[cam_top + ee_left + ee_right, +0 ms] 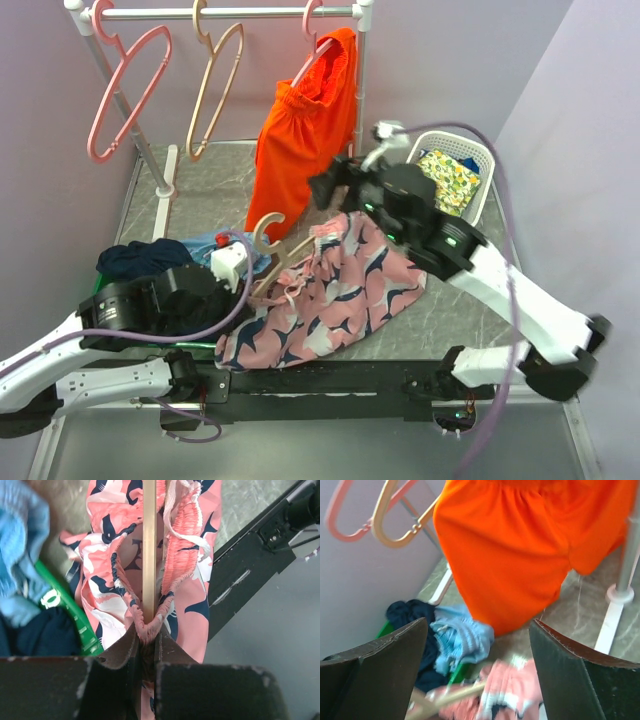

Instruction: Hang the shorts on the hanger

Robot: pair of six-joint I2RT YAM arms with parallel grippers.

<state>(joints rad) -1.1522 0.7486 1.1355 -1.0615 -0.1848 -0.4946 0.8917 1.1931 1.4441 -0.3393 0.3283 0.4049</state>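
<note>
Shorts of soft pink fabric, printed with navy and white leaf shapes, lie spread on the grey marbled bench, centrally before both arm bases.

Slim beige plastic hanger: its bar runs inside the gathered waistband, and its hook shows at the shorts' left edge.

Left hand: fingers together, clamped on a fold of the waistband at the bar's near end. Whether the bar itself is pinched cannot be told.

Right hand: fingers wide apart and empty, raised above the shorts, facing the plain orange shorts on the rail.

Recommendation: hold the left pinch firm. Lower the right hand onto the free side of the waistband and draw it along the bar slowly, so the gathers spread without slipping off.
</note>
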